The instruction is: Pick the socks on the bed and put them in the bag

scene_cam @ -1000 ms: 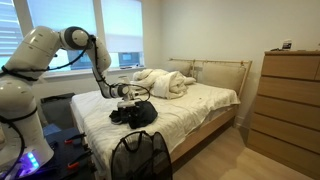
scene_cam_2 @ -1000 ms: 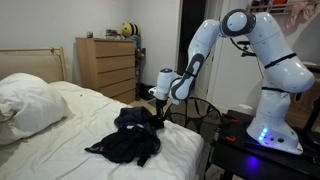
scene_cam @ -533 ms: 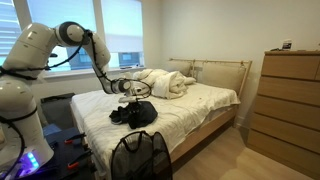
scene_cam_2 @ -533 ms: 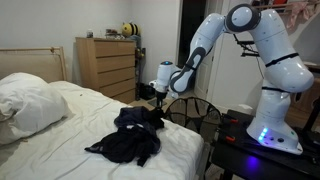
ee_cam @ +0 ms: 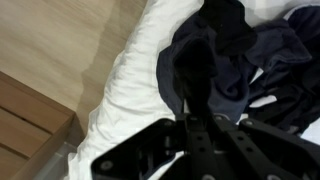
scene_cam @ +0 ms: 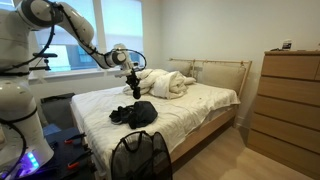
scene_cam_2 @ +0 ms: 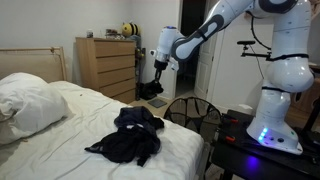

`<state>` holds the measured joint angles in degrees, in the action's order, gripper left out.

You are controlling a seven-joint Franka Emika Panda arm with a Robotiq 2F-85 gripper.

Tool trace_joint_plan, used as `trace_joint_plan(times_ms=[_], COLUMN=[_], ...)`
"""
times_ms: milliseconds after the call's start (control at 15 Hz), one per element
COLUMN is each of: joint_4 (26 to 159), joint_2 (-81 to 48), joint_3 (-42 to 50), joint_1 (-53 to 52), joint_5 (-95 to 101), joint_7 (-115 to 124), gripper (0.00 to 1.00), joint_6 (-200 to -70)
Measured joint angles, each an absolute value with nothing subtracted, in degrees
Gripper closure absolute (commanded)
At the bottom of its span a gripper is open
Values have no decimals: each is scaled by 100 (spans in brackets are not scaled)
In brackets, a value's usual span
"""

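My gripper is raised well above the bed, also seen in an exterior view. It is shut on a dark sock that hangs down from the jaws; in the wrist view the sock dangles between the fingers. A pile of dark clothes lies on the white sheet below, shown in both exterior views and in the wrist view. The black mesh bag stands open at the foot of the bed.
A rumpled white duvet lies by the headboard, and a pillow is at the left. A wooden dresser stands beside the bed, also in an exterior view. The robot base is close to the bag.
My gripper has risen from the clothes pile to well above the bed, carrying a dark sock up with it. The pile stays on the sheet.
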<state>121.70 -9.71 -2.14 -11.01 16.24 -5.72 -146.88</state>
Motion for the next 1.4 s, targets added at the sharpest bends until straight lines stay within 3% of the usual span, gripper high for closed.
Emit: trace_joint_plan(times_ms=[667, 1400], joint_4=[12283, 13295], joint_2=[1472, 1827], joint_3=[-276, 879], joint_1=[-432, 655], joint_5=[1854, 1180], joint_7=[839, 440], gripper=[99, 99], joint_6=[-12128, -11855])
